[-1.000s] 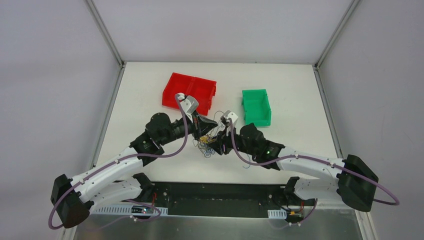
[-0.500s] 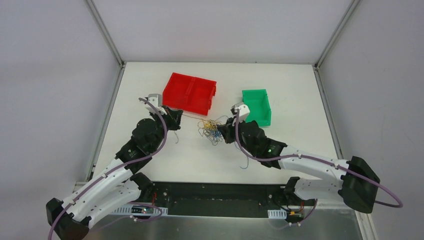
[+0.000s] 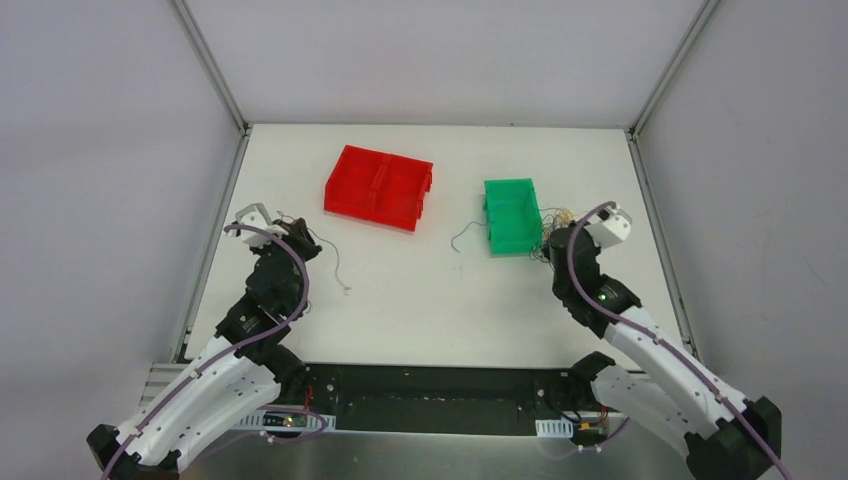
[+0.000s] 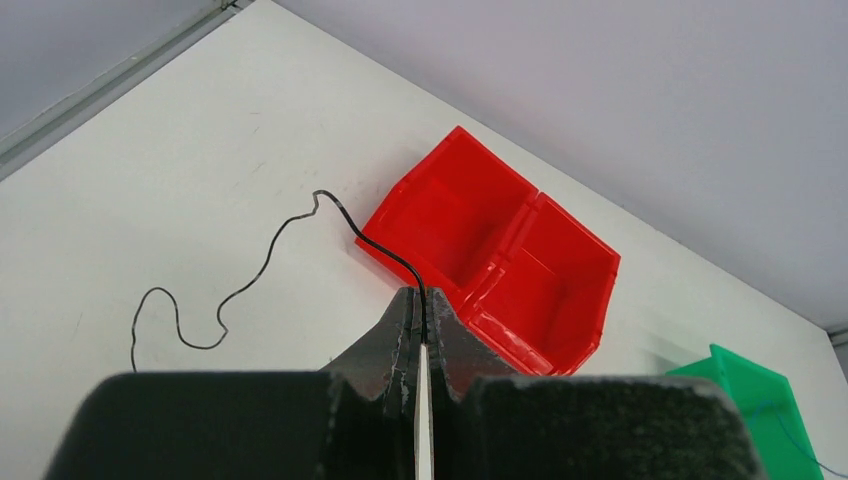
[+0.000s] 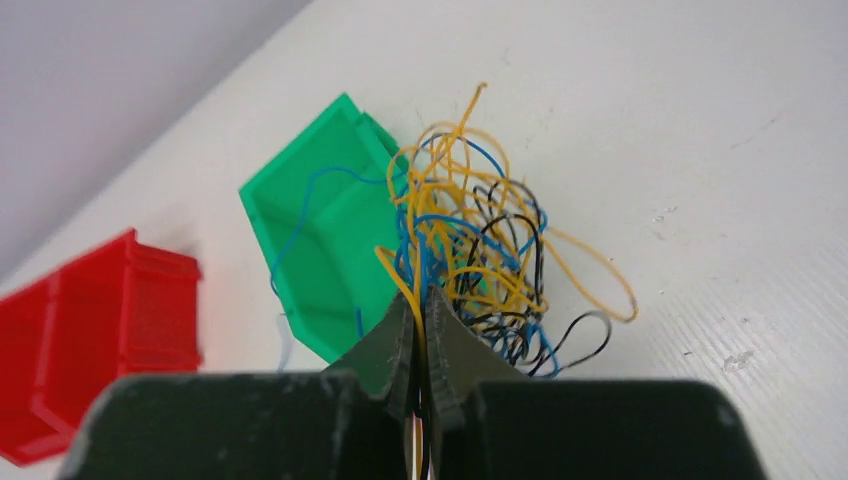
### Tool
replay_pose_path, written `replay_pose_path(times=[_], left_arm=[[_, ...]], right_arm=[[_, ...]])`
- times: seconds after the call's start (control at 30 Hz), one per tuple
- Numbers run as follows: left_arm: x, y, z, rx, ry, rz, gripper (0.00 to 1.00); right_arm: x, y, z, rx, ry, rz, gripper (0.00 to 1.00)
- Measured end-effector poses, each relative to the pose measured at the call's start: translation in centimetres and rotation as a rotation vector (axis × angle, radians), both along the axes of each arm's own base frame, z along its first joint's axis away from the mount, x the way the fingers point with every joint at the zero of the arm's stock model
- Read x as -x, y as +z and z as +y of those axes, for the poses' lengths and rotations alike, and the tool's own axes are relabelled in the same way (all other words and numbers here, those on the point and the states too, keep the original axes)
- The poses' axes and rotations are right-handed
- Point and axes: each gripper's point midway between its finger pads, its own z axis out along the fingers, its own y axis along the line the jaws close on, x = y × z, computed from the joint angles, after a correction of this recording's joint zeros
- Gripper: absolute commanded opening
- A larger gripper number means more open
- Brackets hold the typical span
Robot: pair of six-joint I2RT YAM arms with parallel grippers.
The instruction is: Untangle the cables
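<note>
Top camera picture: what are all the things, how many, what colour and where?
Red plastic two-compartment bin: one, red, far middle-left of the table.
Green plastic bin: one, green, right of the red bin.
Tangle of thin wires: one bunch, yellow, blue and dark, at the green bin's right side.
Single thin dark wire: one, dark, trailing on the table's left.
Thin blue strand: one, blue, on the table left of the green bin.
White table: one, white, under everything.
Left gripper: one, black, shut on the dark wire.
Right gripper: one, black, shut on the tangle.
</note>
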Motion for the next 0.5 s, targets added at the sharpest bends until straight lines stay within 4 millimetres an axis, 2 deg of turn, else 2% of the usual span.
replay_pose_path(times=[0.1, 0.23, 0.33, 0.5], left_arm=[[0.1, -0.3, 0.3, 0.0, 0.015, 0.0, 0.0], [0.0, -0.3, -0.4, -0.004, -0.023, 0.003, 0.0], [-0.4, -0.7, -1.5, -0.015, -0.075, 0.018, 0.0], [-1.2, -1.9, -3.8, -0.05, -0.18, 0.062, 0.0]], right_arm=[[1.3, 1.9, -1.9, -0.072, -0.057, -0.088, 0.0], [2.3, 3.4, -1.7, -0.141, -0.011, -0.158, 0.0], [2.7, 3.9, 0.2, -0.173, 0.117, -0.175, 0.0], [4.7, 6.3, 5.9, -0.232, 0.496, -0.218, 0.0]])
